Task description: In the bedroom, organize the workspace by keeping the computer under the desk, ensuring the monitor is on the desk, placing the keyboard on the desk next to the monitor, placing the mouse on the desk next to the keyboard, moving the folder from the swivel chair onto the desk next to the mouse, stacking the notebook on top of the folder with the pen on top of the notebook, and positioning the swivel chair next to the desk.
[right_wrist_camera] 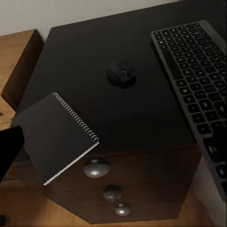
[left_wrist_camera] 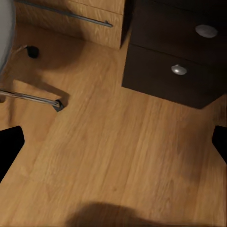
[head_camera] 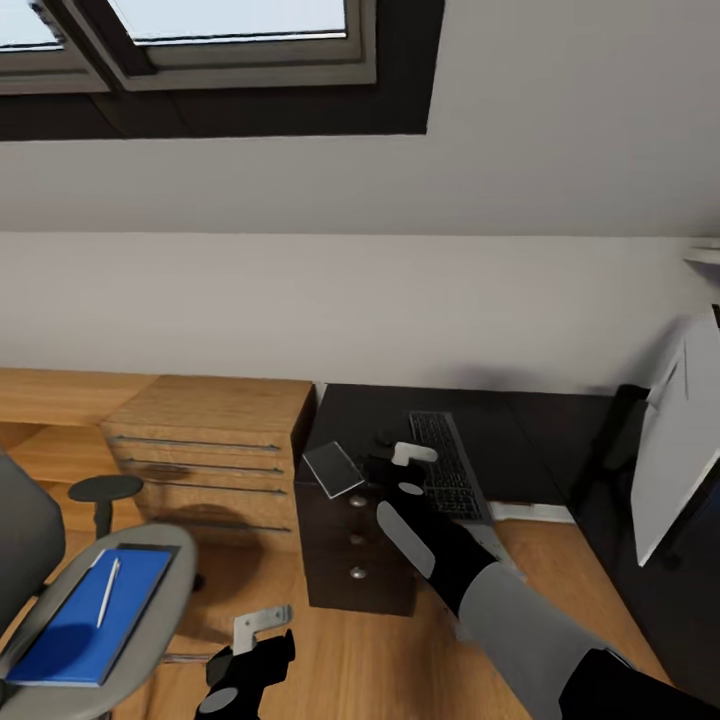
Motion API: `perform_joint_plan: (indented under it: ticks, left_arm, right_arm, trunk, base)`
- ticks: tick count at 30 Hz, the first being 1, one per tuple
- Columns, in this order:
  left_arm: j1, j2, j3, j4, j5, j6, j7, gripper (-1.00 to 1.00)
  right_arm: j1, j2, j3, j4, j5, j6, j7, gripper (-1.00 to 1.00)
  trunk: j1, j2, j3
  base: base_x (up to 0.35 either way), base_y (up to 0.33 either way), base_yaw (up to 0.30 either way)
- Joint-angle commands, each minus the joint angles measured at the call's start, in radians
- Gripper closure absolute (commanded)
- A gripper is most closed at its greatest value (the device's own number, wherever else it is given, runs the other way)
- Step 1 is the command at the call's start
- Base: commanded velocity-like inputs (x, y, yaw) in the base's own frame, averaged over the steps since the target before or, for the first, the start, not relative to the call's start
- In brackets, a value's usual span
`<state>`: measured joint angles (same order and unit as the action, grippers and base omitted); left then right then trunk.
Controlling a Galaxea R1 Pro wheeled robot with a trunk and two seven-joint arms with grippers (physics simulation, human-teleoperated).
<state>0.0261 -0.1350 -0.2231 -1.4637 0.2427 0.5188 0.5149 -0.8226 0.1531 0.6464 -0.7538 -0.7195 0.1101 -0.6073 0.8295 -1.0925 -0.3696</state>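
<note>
**Desk corner, chair off to the side**

Biggest thing first: black desk (head_camera: 520, 440) against the white wall, its pedestal with round silver knobs (right_wrist_camera: 97, 167) at the left end. Pale monitor back (head_camera: 680, 440) tilted at the desk's right end. Left of the desk, a light-wood drawer chest (head_camera: 215, 450) right beside the pedestal. Further left and well apart from the desk, the grey swivel chair (head_camera: 150, 640) with the blue folder (head_camera: 85, 615) flat on its seat – white pen (head_camera: 107, 592) lying on top of the folder.

On the desk: keyboard (head_camera: 445, 465) running front to back, mouse (right_wrist_camera: 121, 74) just left of it, not touching. Notebook (right_wrist_camera: 54, 135) on the desk's front left corner, over the pedestal, one corner hanging past the edge.

Right gripper (head_camera: 405, 470) hovering over the desk near the mouse, jaws spread, nothing between them. Left gripper (head_camera: 262, 630) low over the wood floor (left_wrist_camera: 118, 156) in front of the pedestal – jaws also spread, pinching nothing.
</note>
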Motion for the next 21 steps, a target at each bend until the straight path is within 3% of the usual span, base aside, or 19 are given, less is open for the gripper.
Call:
perform_joint_plan:
  ticks: [1,8,12,15,21]
  left_arm:
    - [0.0,0.0,-0.002,0.002,0.01,0.002,0.009,-1.0]
    - [0.0,0.0,-0.008,0.036,0.011,0.0,0.008,-1.0]
    - [0.0,0.001,-0.005,0.101,0.011,-0.023,0.008,-1.0]
    - [0.0,0.002,-0.001,0.177,0.01,-0.095,0.008,-1.0]
    - [0.0,0.005,-0.001,0.326,0.009,-0.322,0.006,-1.0]
  right_arm:
    - [-0.001,-0.003,0.004,-0.002,-0.002,0.005,-0.007,-1.0]
    - [-0.001,-0.027,0.002,-0.002,-0.002,0.001,-0.005,-1.0]
    - [-0.001,-0.046,0.002,-0.002,-0.001,-0.002,-0.002,-1.0]
    - [-0.001,-0.058,0.002,-0.001,-0.001,-0.011,0.0,-1.0]
    - [-0.001,-0.07,0.002,-0.001,0.0,-0.031,0.002,-1.0]
  trunk:
    - [0.0,-0.001,-0.001]
    - [0.0,-0.001,-0.001]
    - [0.0,-0.001,-0.001]
    - [0.0,-0.001,-0.001]
    - [0.0,-0.001,-0.001]
  base:
    - [0.0,-0.157,-0.246]
    - [0.0,-0.067,-0.25]
    - [0.0,-0.016,-0.254]
    - [0.0,-0.007,-0.256]
    - [0.0,-0.003,-0.259]
